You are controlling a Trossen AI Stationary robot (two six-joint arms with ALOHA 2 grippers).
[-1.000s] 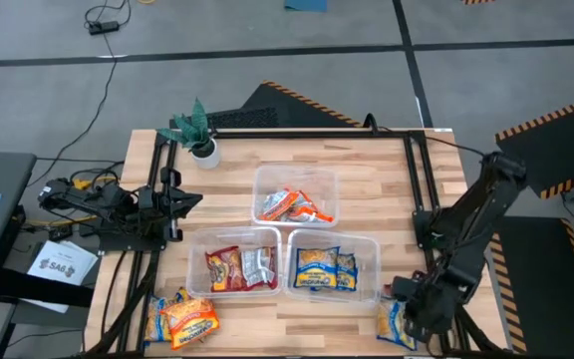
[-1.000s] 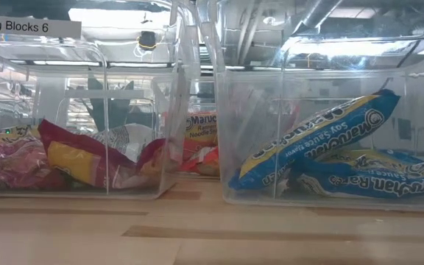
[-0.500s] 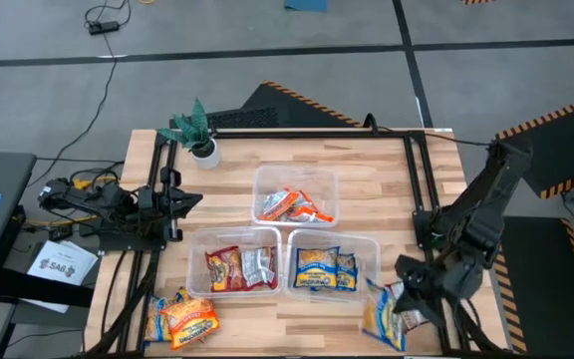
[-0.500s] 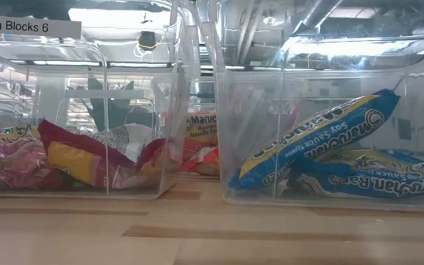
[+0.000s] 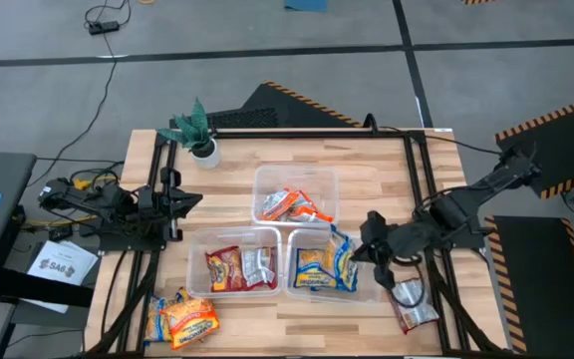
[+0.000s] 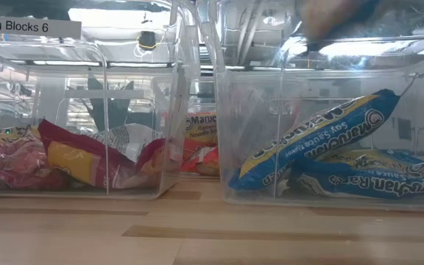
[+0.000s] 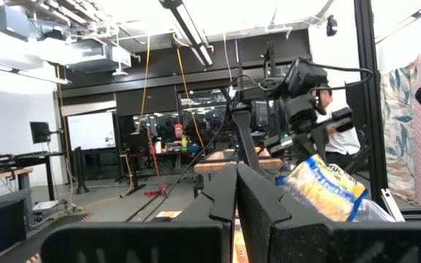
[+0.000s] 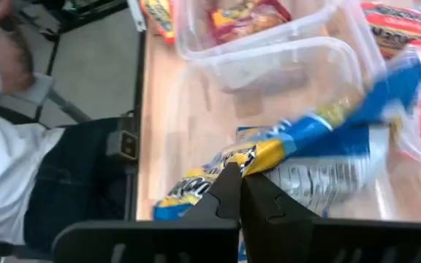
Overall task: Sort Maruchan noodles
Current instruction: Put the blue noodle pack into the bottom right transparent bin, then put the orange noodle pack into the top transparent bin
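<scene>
At the table's left edge the left gripper (image 5: 189, 200) is parked, its fingers (image 7: 229, 197) clenched on nothing. Near the front left corner a small heap of orange and yellow noodle packets (image 5: 180, 318) is seen lying loose on the wooden table (image 5: 237, 170). Three clear tubs are set in the middle. Red and silvery packets (image 5: 239, 267) are held in the front left tub (image 5: 233, 263). Orange packets (image 5: 294, 206) are held in the back tub (image 5: 295, 195). Yellow-and-blue packets (image 5: 317, 268) are stacked in the front right tub (image 5: 333, 266). Over that tub's right rim a further yellow-and-blue packet (image 5: 344, 249) is pinched in the right gripper (image 5: 367, 246). Near the front right corner a silvery packet (image 5: 412, 305) is left on the table.
</scene>
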